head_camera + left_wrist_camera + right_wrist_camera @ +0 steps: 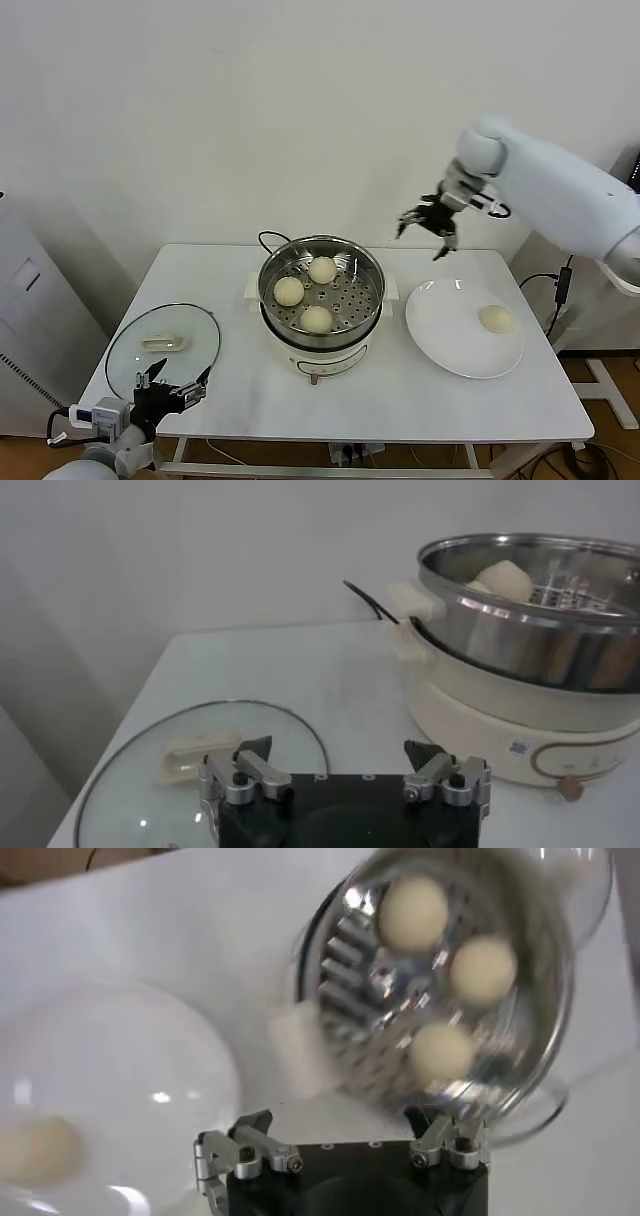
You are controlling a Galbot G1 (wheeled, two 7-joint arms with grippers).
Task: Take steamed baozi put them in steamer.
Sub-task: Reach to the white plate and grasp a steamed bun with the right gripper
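My right arm (560,190) reaches in from the right edge of the frame, its hand (428,222) raised at upper right, fingers spread and empty. My left hand (172,385) sits parked at lower left, fingers apart.

White rectangular desk (400,395) carries: round glass lid with white handle (163,347) left, shiny steel steamer on white cooker base (321,300) centre, flat white round plate (450,335) right.
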